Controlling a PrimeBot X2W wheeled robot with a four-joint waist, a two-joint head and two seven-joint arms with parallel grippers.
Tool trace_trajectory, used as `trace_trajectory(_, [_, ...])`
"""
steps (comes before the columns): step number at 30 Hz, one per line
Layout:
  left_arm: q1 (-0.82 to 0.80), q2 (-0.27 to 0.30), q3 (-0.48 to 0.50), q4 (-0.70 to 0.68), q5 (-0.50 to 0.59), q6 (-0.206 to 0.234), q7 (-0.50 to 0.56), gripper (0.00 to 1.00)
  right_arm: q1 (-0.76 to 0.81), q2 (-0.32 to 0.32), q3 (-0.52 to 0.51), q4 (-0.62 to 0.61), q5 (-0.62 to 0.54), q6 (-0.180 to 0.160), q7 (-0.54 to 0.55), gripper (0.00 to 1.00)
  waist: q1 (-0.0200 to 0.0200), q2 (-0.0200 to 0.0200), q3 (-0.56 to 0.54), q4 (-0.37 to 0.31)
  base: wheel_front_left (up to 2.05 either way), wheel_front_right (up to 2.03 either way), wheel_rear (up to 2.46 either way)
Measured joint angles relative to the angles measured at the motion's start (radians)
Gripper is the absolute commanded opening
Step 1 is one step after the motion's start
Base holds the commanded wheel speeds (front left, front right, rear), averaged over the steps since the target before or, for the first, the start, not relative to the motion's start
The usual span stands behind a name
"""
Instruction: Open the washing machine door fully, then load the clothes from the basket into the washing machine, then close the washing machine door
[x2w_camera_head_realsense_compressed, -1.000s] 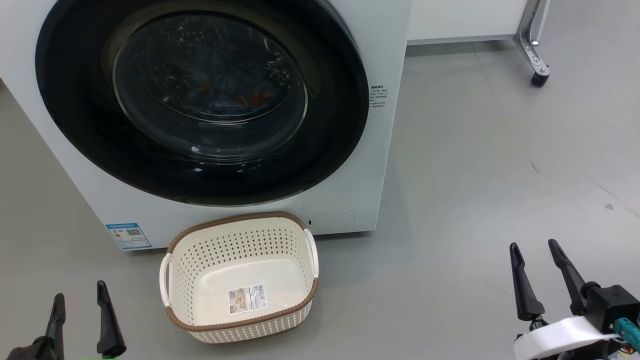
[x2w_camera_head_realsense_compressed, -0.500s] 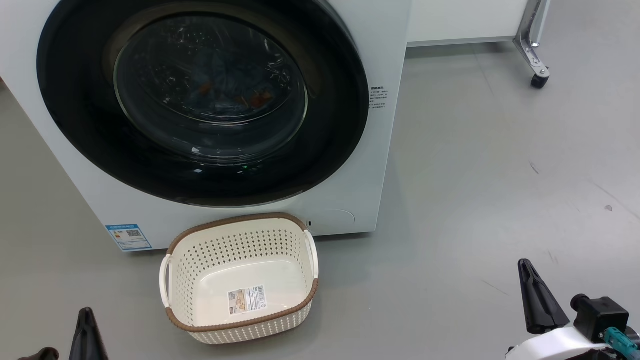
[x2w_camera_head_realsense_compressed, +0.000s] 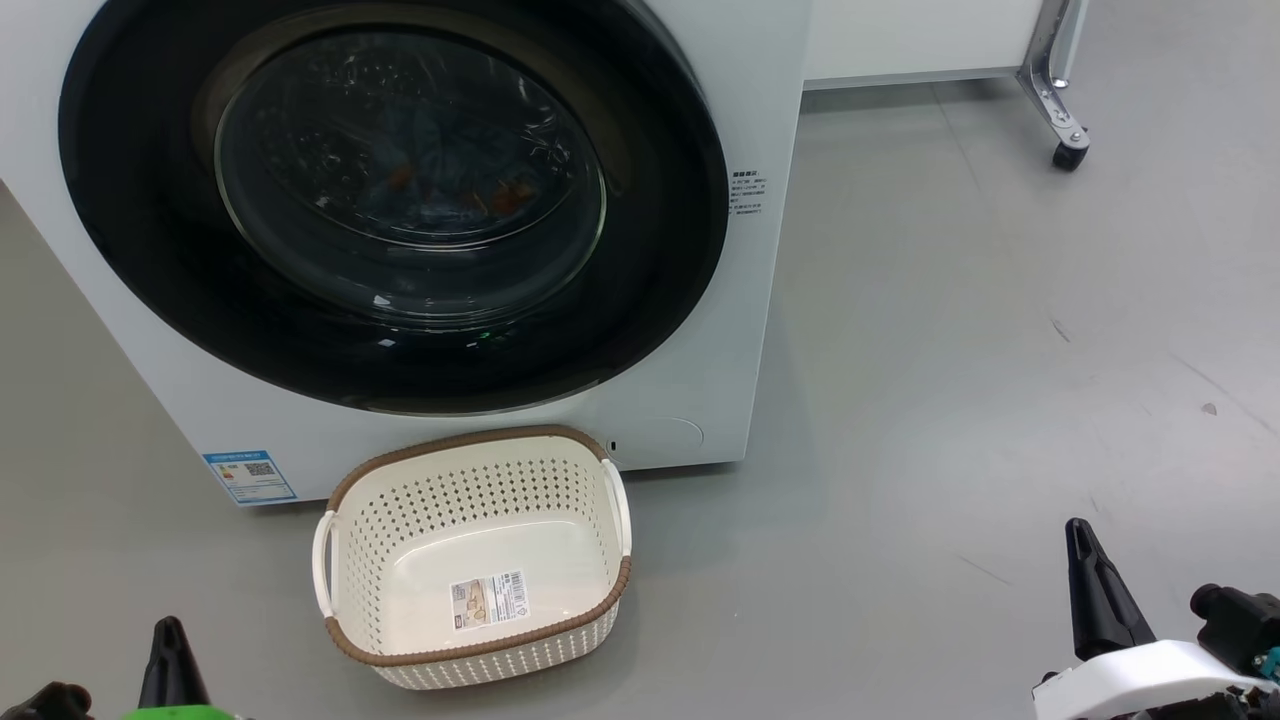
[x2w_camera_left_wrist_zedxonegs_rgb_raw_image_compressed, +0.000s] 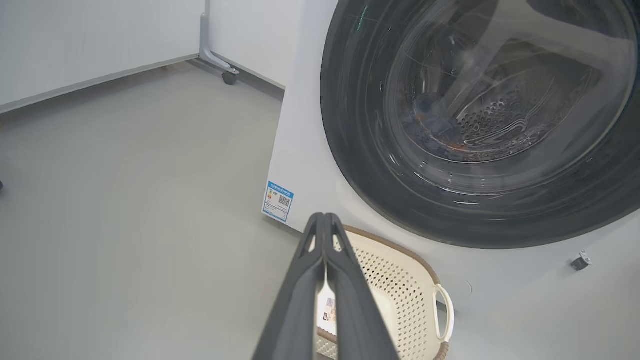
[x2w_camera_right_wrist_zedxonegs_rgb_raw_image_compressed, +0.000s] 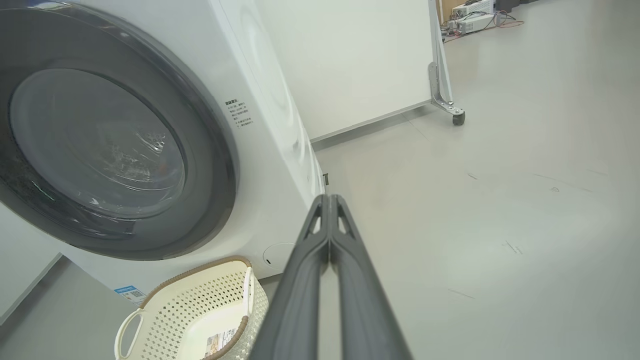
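The white washing machine (x2w_camera_head_realsense_compressed: 725, 390) stands ahead with its round black door (x2w_camera_head_realsense_compressed: 150, 260) shut flat against the front. Through the glass I see blue clothes (x2w_camera_head_realsense_compressed: 440, 185) with orange marks inside the drum, also dimly in the left wrist view (x2w_camera_left_wrist_zedxonegs_rgb_raw_image_compressed: 440, 140). On the floor before the machine sits the cream basket (x2w_camera_head_realsense_compressed: 465, 441), holding nothing but its barcode sticker. My left gripper (x2w_camera_head_realsense_compressed: 168, 628) is low at the bottom left, shut and holding nothing. At the bottom right, well off from the basket, my right gripper (x2w_camera_head_realsense_compressed: 1077, 530) is also shut and holds nothing. Both wrist views show fingers (x2w_camera_left_wrist_zedxonegs_rgb_raw_image_compressed: 325, 222) (x2w_camera_right_wrist_zedxonegs_rgb_raw_image_compressed: 329, 202) pressed together.
A blue label (x2w_camera_head_realsense_compressed: 248, 476) is stuck low on the machine's front. Behind, at the right, a white panel stands on a metal leg with a castor (x2w_camera_head_realsense_compressed: 1066, 152). Bare grey floor (x2w_camera_head_realsense_compressed: 1000, 350) stretches to the right of the machine.
Both grippers have gone from open to shut and sunk toward the bottom edge of the head view. The head camera has shifted slightly; the machine and basket stay put.
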Motion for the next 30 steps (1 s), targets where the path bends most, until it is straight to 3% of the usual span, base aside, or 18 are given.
trace_trajectory(30, [-0.078,0.003,-0.011,0.033,-0.369,-0.036,0.11,0.0,-0.061,0.024,-0.064,0.037,0.407,0.012,0.115,0.0,0.0,0.0,0.007,-0.02,0.0,0.0,0.0])
